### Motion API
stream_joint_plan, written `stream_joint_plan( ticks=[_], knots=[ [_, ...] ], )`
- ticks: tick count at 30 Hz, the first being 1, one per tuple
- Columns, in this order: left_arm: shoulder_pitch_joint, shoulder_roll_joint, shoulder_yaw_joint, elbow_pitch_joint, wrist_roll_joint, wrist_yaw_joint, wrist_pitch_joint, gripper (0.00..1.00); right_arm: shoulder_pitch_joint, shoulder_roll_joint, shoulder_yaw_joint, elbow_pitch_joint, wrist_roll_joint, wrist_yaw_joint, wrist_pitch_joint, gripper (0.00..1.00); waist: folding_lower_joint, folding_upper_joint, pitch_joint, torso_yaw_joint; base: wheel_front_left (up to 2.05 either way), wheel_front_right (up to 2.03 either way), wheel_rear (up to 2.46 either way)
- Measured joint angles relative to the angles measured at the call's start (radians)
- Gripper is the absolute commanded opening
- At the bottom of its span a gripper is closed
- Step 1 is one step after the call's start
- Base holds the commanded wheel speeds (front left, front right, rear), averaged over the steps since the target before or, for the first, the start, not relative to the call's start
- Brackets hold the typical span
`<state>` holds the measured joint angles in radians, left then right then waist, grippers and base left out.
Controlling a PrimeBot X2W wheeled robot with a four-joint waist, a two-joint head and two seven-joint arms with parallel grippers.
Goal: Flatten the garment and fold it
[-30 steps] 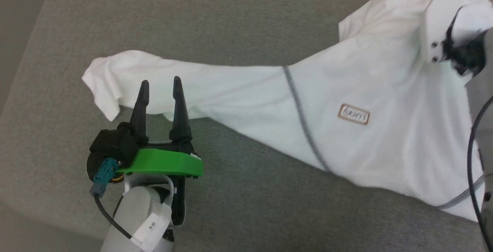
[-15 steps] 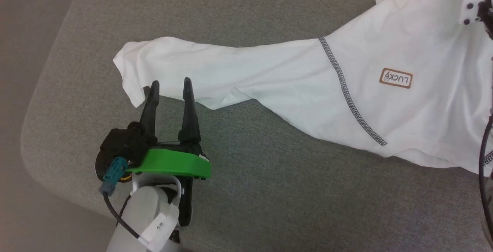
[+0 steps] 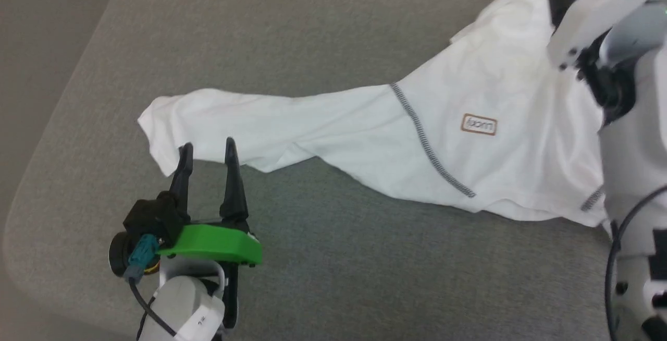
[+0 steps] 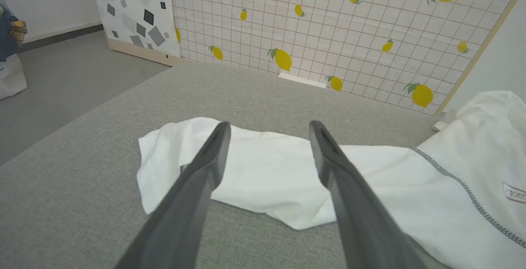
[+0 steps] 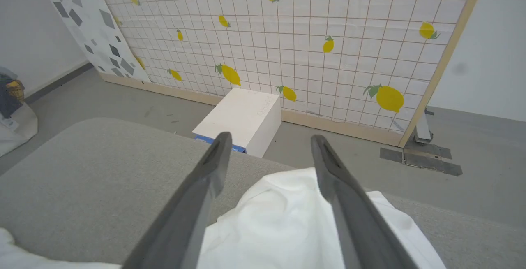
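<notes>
In the head view, one garment point(image 3: 510, 163) lay on a grey woven cushion point(image 3: 333, 268) with a rounded corner. It was thin white cloth, softly wrinkled, with two grey stitched seams point(image 3: 430, 145) and one small brown-outlined patch point(image 3: 479, 125). Its long axis ran across the view. One sleeve point(image 3: 271, 122) stretched flat toward the left, and the body spread at the right, partly behind the pale right arm point(image 3: 630, 137). The left gripper point(image 3: 208, 147) stood at the lower left. Its two dark tapered fingers were spread and empty, their tips at the sleeve's near edge.

The left wrist view looked between those parted fingers at the sleeve's cuff end. One lemon-printed grid panel point(image 4: 328, 26) rose behind the cushion.

In the right wrist view, the right gripper point(image 5: 270, 139) held its two fingers wide apart above a bunched fold of the garment and pinched nothing. One rigid white box point(image 5: 242, 117) sat on the floor point(image 5: 472, 137) beyond the cushion.
</notes>
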<state>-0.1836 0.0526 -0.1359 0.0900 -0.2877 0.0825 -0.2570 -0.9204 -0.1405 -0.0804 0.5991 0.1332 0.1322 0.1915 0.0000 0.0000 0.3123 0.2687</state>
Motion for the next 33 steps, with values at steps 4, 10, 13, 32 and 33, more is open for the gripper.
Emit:
stream_joint_plan(
  ticks=[4, 10, 13, 32, 33],
  knots=[
    [0.031, 0.000, 0.021, 0.011, 0.015, -0.012, 0.000, 1.00, 0.151, 0.006, 0.005, -0.112, 0.108, 0.000, -0.058, 1.00, -0.0001, 0.0000, -0.051, -0.051, 0.00, 0.00, 0.00],
    [0.076, 0.000, 0.042, 0.021, 0.019, -0.021, 0.000, 1.00, 0.482, 0.031, -0.024, -0.359, 0.205, 0.000, -0.132, 1.00, -0.0001, 0.0000, -0.125, -0.133, 0.00, 0.00, 0.00],
    [0.090, 0.000, 0.049, 0.029, 0.021, -0.026, 0.000, 1.00, 0.657, 0.050, -0.074, -0.446, 0.211, 0.000, -0.151, 1.00, -0.0001, 0.0000, -0.155, -0.170, 0.00, 0.00, 0.00],
    [0.035, -0.001, -0.070, 0.162, -0.217, 0.058, 0.475, 1.00, 0.933, 0.089, -0.159, -0.589, 0.236, 0.000, -0.120, 1.00, -0.0001, 0.0001, -0.203, -0.280, 0.00, 0.00, 0.00],
    [0.015, -0.001, -0.072, 0.169, -0.220, 0.071, 0.512, 1.00, 0.929, 0.089, -0.153, -0.592, 0.236, 0.000, -0.120, 1.00, -0.0001, 0.0000, -0.198, -0.283, 0.00, 0.00, 0.00]
  ],
)
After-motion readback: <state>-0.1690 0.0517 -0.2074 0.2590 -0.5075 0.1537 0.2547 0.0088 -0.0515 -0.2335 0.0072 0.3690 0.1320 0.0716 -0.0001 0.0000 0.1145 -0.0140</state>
